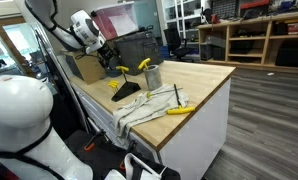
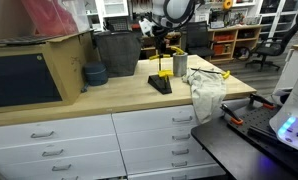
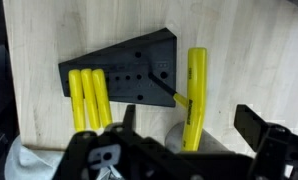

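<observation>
Closest to the wrist camera, the gripper (image 3: pixel 189 122) is a dark blur cut off by the lower edge. Its fingers stand apart on either side of a yellow T-handle hex key (image 3: pixel 195 85) without clamping it, and whether the hex key's thin shaft touches the black holder block (image 3: pixel 124 68) is hard to tell. Block and hex key sit mid-desk, with bare wood open toward the drawer-side edge of the desk (image 2: pixel 109 100) and a rumpled cloth (image 2: pixel 204 90) draped over that edge near a corner. In an exterior view the arm (image 1: pixel 84 28) bends over them, gripper pointing down.
</observation>
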